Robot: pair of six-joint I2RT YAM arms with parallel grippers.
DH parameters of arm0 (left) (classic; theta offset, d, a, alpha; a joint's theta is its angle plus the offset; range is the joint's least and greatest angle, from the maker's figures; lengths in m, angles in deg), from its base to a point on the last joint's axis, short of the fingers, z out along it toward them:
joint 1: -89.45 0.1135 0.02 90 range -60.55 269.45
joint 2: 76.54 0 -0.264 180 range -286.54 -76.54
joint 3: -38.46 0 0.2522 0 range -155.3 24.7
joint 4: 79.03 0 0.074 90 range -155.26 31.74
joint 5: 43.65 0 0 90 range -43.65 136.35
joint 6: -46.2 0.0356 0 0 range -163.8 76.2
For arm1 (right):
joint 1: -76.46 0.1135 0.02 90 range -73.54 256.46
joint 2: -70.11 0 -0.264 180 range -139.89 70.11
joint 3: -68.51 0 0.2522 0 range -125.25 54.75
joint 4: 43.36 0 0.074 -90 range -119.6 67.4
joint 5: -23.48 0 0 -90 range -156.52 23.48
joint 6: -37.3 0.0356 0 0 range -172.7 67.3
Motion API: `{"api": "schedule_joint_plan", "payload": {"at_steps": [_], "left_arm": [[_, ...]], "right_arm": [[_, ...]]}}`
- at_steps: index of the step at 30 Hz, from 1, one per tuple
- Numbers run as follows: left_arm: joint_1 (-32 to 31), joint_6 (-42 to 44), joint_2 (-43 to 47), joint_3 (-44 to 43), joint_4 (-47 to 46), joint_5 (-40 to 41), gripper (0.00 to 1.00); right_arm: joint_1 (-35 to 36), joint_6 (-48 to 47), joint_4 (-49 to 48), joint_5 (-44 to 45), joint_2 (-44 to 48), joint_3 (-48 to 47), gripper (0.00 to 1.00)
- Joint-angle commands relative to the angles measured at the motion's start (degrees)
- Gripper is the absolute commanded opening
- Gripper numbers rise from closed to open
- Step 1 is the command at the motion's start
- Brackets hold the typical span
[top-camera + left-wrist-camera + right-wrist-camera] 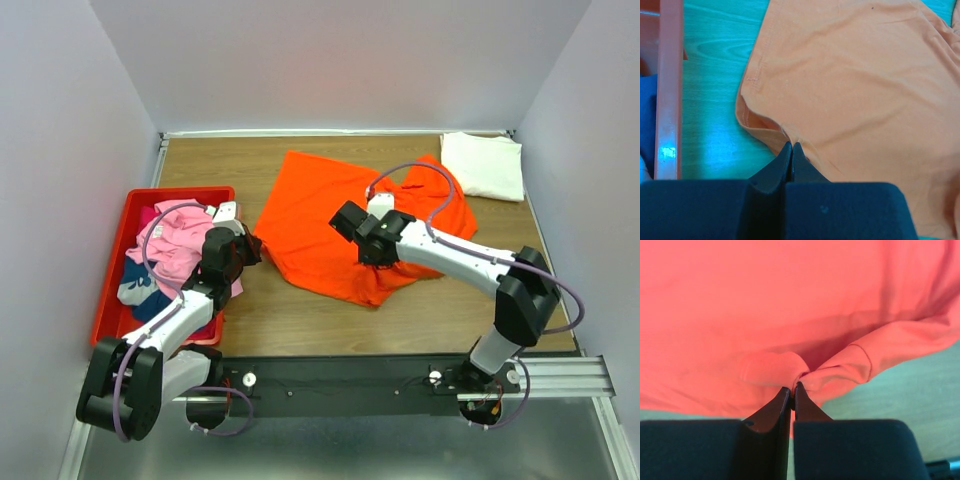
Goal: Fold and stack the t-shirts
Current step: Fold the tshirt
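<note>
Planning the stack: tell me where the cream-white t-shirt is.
Top view: the cream-white t-shirt lies folded in the far right corner, right of the orange t-shirt.

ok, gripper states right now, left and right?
Left gripper: closed, pinching the edge of the orange t-shirt.
Right gripper: closed on a bunched fold of the orange t-shirt.

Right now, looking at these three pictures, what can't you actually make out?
- Top view: how many shirts lie in the red bin; the pink t-shirt and the left arm cover whatever is beneath.
- Top view: the near right part of the orange t-shirt, hidden under the right arm.
- Top view: the folds of the cream-white t-shirt, too small to count.
- Both wrist views: most of the orange t-shirt, cut off by the frame edges.
</note>
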Motion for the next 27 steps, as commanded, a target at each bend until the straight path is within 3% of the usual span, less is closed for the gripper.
{"api": "schedule_joint_plan", "payload": {"at_steps": [1, 4, 7, 8, 11, 14, 19, 27], "left_arm": [[0.3, 0.5, 0.1, 0.4, -1.2, 0.9, 0.0], [0.3, 0.5, 0.0, 0.4, -1.2, 0.9, 0.0], [0.3, 0.5, 0.1, 0.4, -1.2, 0.9, 0.0], [0.4, 0.5, 0.0, 0.4, -1.3, 0.9, 0.0], [0.3, 0.6, -0.1, 0.4, -1.2, 0.8, 0.0], [0.3, 0.6, -0.2, 0.4, -1.2, 0.7, 0.0], [0.4, 0.6, -0.2, 0.4, -1.2, 0.7, 0.0], [0.3, 0.6, -0.5, 0.4, -1.3, 0.3, 0.0]], "right_arm": [[-2.3, -6.5, -6.0, 3.5, -4.7, -5.0, 0.11], [-3.6, -8.6, -7.3, 2.0, -7.7, -7.4, 0.11], [-3.8, -9.5, -8.0, 0.6, -10.3, -7.3, 0.19], [-3.9, -9.5, -8.0, 0.5, -10.8, -6.9, 0.36], [-4.1, -7.9, -8.0, 0.6, -8.2, -4.3, 0.63], [-5.2, -6.0, -8.0, 1.9, -1.5, -0.4, 0.74], [-11.7, -4.6, -8.0, 0.4, 10.1, 10.1, 0.75], [-21.8, -6.1, -11.4, -3.2, 20.7, 24.4, 0.58]]}}
